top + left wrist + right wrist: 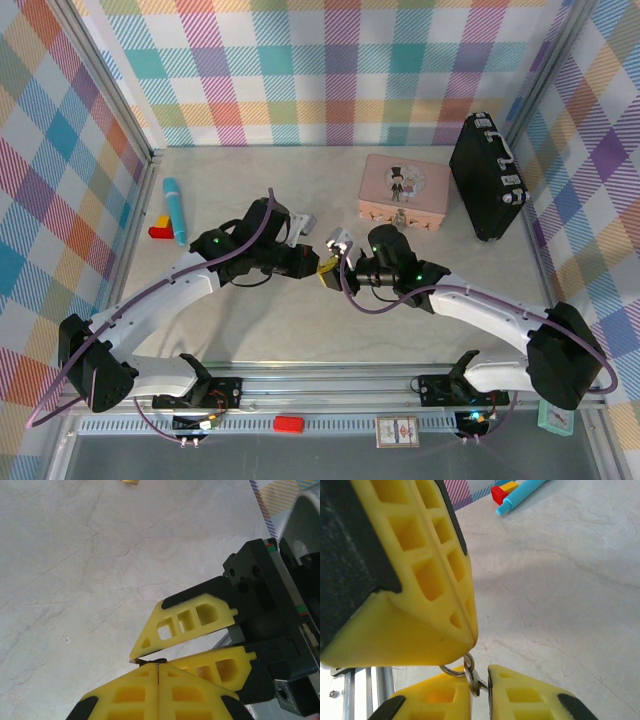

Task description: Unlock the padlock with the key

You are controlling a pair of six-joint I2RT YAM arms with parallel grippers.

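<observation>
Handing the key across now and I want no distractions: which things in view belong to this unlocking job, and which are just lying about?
For the job: key on its ring, at the tips of the left gripper and right gripper; what may be the padlock, a brass-coloured bit; pink tin.
Lying about: black case, blue pen, red and yellow blocks, card box.

Left pincer (pixel 157 672) shut, right pincer (pixel 480 692) closing

Tiny thin key (pixel 476 684) on silver ring (pixel 452 670), at left pincer (pixel 471 639) tip
</observation>
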